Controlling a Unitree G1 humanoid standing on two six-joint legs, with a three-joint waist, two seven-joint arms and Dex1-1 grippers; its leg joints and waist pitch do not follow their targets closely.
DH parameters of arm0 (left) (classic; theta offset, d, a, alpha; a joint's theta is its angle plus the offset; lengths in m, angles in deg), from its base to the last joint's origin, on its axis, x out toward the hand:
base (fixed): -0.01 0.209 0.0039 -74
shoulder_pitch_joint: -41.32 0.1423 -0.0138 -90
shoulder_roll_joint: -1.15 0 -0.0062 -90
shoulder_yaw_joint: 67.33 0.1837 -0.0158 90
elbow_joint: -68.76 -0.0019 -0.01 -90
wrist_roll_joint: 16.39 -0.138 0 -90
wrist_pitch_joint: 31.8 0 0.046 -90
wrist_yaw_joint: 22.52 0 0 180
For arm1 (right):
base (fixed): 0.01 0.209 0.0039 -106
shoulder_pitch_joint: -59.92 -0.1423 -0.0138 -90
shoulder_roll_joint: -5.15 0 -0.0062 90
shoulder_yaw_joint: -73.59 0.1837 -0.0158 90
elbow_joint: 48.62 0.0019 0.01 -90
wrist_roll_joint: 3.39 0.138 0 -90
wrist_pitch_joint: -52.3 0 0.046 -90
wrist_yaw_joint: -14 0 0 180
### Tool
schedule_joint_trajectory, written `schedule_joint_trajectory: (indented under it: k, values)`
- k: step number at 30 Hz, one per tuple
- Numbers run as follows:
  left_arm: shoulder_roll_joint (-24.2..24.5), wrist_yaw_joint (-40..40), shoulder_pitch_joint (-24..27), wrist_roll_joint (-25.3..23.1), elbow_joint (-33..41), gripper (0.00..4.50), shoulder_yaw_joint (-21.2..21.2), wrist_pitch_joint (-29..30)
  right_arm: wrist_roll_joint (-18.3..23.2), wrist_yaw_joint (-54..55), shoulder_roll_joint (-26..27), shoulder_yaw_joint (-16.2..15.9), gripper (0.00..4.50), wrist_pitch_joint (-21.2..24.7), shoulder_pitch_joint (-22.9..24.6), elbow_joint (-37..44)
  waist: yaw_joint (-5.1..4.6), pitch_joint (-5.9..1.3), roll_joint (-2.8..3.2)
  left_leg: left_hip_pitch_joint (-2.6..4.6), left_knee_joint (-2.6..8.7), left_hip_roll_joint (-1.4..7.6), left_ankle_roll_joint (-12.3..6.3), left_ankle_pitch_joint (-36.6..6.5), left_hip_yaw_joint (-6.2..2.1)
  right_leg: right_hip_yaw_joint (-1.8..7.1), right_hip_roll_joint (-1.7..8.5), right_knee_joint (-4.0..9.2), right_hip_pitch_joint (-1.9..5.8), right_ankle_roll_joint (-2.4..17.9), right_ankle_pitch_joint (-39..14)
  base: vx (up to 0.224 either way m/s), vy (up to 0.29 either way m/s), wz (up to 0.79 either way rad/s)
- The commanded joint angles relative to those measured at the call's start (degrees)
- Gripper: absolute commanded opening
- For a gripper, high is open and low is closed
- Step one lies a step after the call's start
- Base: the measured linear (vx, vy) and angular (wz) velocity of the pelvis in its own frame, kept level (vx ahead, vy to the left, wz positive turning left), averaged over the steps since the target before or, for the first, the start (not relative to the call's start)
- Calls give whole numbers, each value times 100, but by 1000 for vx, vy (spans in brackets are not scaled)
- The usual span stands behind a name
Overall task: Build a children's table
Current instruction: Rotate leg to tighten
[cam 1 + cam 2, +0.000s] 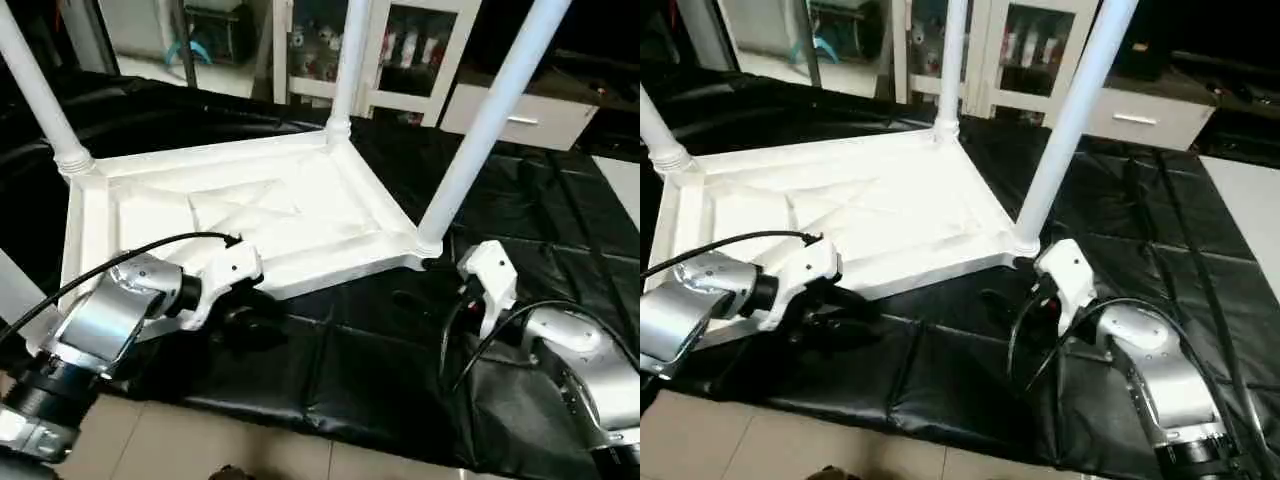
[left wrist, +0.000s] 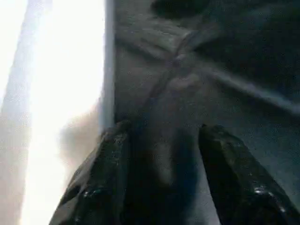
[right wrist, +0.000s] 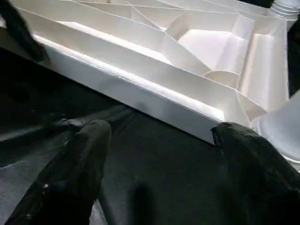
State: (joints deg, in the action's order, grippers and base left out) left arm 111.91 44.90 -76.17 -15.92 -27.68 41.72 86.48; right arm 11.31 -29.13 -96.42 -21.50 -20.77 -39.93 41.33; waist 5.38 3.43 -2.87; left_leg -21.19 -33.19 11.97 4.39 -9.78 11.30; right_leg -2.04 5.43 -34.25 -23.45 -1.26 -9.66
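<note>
White tabletop [image 1: 250, 215] lies upside down on the black-covered worktable [image 1: 400, 370], four legs [image 1: 485, 125] seated. Left gripper [image 2: 159, 187], jaws spread and empty, sits nearest the near-left corner. Right gripper [image 3: 159, 173], spread, faces the near edge.

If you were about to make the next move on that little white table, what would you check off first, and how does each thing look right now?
1. White plastic square tabletop lies underside up on the black-covered worktable: ok.
2. Three white tubular legs stand in corner sockets, far left, far middle, near right: ok.
3. Fourth leg fitted at the near left corner: ok.
4. Left pincer open, holding nothing, beside the tabletop's near edge: ok.
5. Right pincer open, holding nothing, facing the near-right corner: ok.
6. Legs fully seated: cannot tell.
</note>
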Motion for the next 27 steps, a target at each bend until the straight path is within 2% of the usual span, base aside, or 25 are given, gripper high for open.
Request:
schedule_joint_trajectory:
  k: [1,5,8,9,12,15,16,18,19,20,21,23,24,25,27]
  values:
    - [-45,-417,-148,-377,-158,286,125,-33,-20,-59,12,-24,378,-39,-29,75,6,-361,14,109,421,104,70,-1506,-40,156,188,351,190,984,-1494,0,0,0]
    - [-146,-1123,-403,-881,-697,319,283,-311,-88,-69,55,-30,378,-77,-63,22,9,-356,28,84,423,82,106,-1669,-62,150,188,380,201,868,-1783,0,0,0]
    - [-252,-1626,-574,-1223,-1169,337,372,-580,-77,-32,46,-42,378,-91,-48,34,-1,-364,12,84,421,76,133,-1787,-86,141,197,415,198,747,-2073,0,0,0]
    - [-254,-1638,-577,-1230,-1181,359,373,-586,-77,-32,46,-42,378,-91,-47,34,-7,-365,9,73,421,76,137,-1779,-90,138,197,412,204,734,-2073,0,0,0]
    - [-245,-2190,-697,-1570,-1679,370,447,-900,-88,-6,73,-56,378,-78,-24,80,2,-380,14,86,408,78,117,-1755,-91,137,195,403,187,772,-1938,0,0,0]
    - [-299,-2333,-655,-1460,-1728,402,279,-1157,-90,-19,116,-64,378,-70,23,141,8,-388,6,73,403,80,97,-1702,-95,130,190,371,196,860,-1737,0,0,0]
    - [-512,-2105,-483,-878,-1376,409,-134,-1282,-56,-27,150,-58,378,-50,73,209,21,-392,17,80,401,89,110,-1695,-97,130,208,353,194,941,-1658,0,0,0]
    - [-732,-1860,-278,-261,-975,416,-549,-1331,-7,-25,187,-42,378,-35,115,261,28,-392,35,72,408,105,123,-1701,-94,127,205,343,196,1088,-1478,0,0,0]
    - [-732,-1860,-278,-261,-975,424,-549,-1331,-7,-25,187,-42,378,-35,115,261,30,-403,39,77,398,107,127,-1683,-96,127,212,316,197,1154,-1355,0,0,0]
    - [-864,-1550,102,550,-472,435,-1098,-1384,80,-18,240,-1,378,-38,158,332,44,-407,107,85,397,106,118,-1670,-95,127,181,305,186,1200,-1176,0,0,0]
    - [-881,-1464,230,812,-334,444,-1274,-1377,113,-14,260,14,378,-36,171,357,40,-417,54,53,392,103,99,-1584,-82,124,179,260,226,1298,-860,0,0,0]
    - [-851,-1213,563,1455,44,444,-1723,-1118,169,15,305,57,378,-41,189,390,15,-406,71,43,397,95,71,-1594,-76,128,168,251,221,1329,-806,0,0,0]
    - [-781,-1085,763,1789,171,444,-2069,-958,210,34,336,88,378,-36,195,399,5,-397,60,57,386,84,78,-1684,-62,130,173,249,211,1335,-937,0,0,0]
    - [-729,-1001,893,2003,241,444,-2305,-858,236,48,359,107,378,-29,200,407,-9,-368,51,56,400,73,61,-1860,-55,135,146,315,191,1213,-1320,0,0,0]
    - [-622,-973,1025,2203,198,444,-2691,-877,286,36,389,127,378,4,201,408,-18,-348,54,83,408,77,78,-2079,-62,139,151,361,162,1054,-1791,0,0,0]
